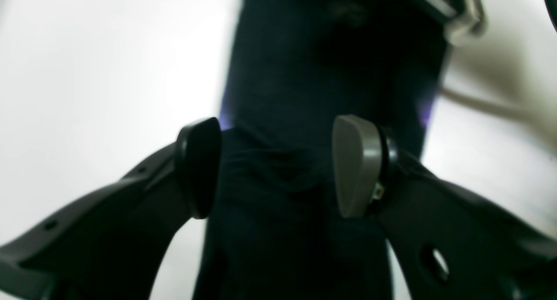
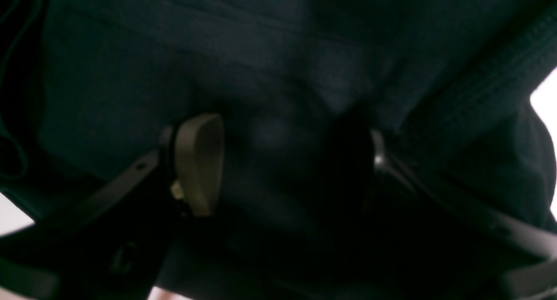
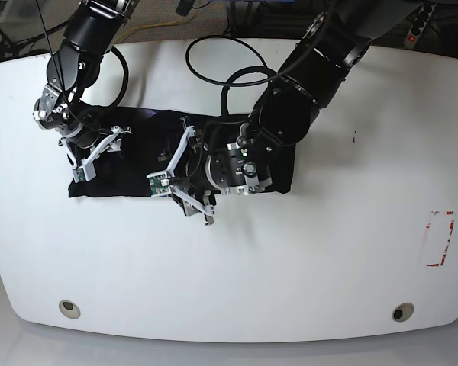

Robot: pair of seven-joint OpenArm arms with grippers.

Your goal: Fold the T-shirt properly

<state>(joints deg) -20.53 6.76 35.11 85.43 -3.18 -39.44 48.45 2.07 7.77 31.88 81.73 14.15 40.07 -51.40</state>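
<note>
Base view — both hands, left hand (image 3: 185, 169) and right hand (image 3: 99, 152), over the T-shirt (image 3: 137, 164).

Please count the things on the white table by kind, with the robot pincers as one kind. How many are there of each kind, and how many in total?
T-shirt, black: 1
Pincers, left pincer and right pincer: 2
Round fittings in the table, one and another: 2
Red marking: 1
Total: 6

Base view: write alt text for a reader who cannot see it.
A black T-shirt lies folded into a strip on a white table, with both robot arms over it. The left gripper and right gripper are open, holding nothing.
</note>
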